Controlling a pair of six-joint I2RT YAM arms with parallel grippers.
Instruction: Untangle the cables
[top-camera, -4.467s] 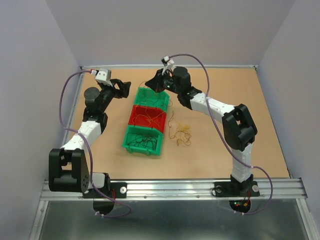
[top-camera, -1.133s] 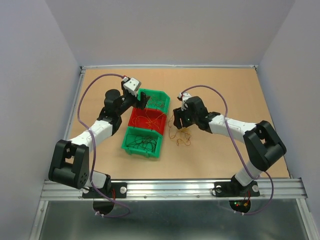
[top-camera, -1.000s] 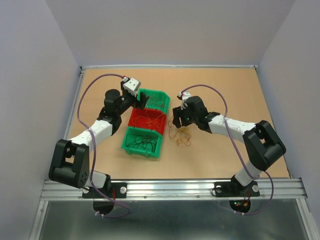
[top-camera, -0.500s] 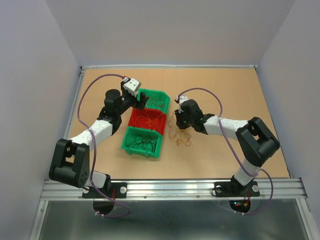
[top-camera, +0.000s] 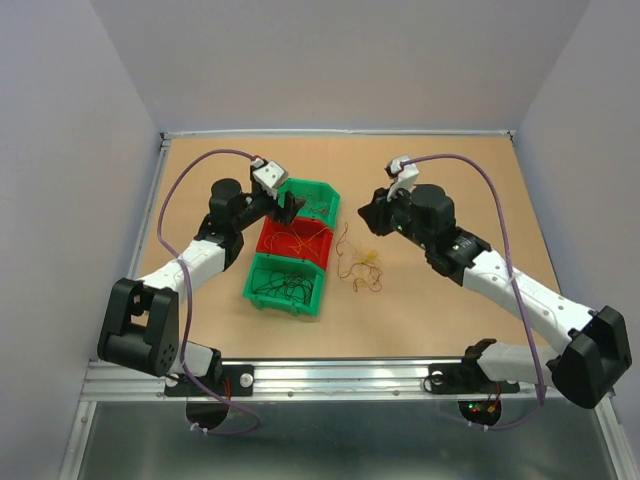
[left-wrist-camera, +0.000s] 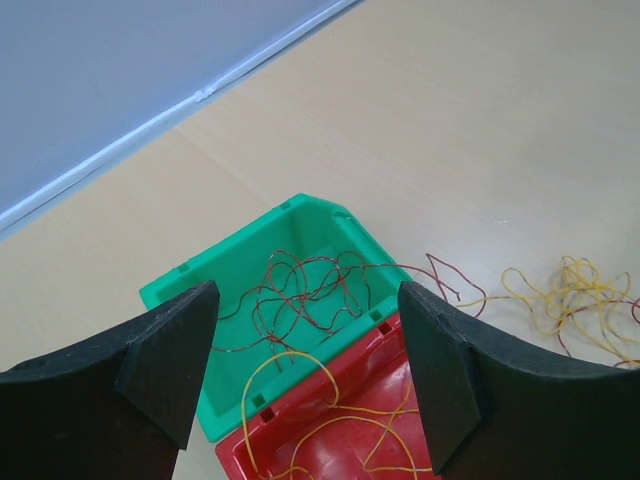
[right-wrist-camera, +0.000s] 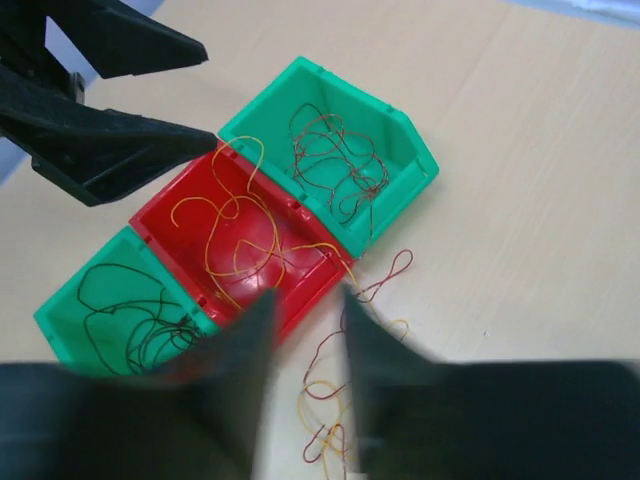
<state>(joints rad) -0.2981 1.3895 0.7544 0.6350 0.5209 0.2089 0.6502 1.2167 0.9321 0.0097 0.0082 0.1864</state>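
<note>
three bins in a row on the table (top-camera: 460, 180), left of centre: far green bin (top-camera: 308, 199) with reddish-brown cables (left-wrist-camera: 305, 292); red bin (top-camera: 293, 236) in the middle with orange-yellow cables (right-wrist-camera: 225, 230); near green bin (top-camera: 285, 281) with dark cables (right-wrist-camera: 125, 310).

loose tangle (top-camera: 360, 266) of yellow and reddish strands flat on the table, at 3 o'clock from the red bin, just beside it; one reddish strand running toward the far green bin's corner.

left gripper (top-camera: 284, 207) over the far green bin's 9 o'clock edge, fingers (left-wrist-camera: 170, 350) spread wide, nothing between them.

right gripper (top-camera: 372, 213) raised above the table at 1 o'clock from the loose tangle, apart from it. fingers (right-wrist-camera: 235, 345) blurred in the wrist view, drawn near each other with a narrow gap showing; cannot tell whether a strand is caught there. loose tangle visible below and between them on the table.
</note>
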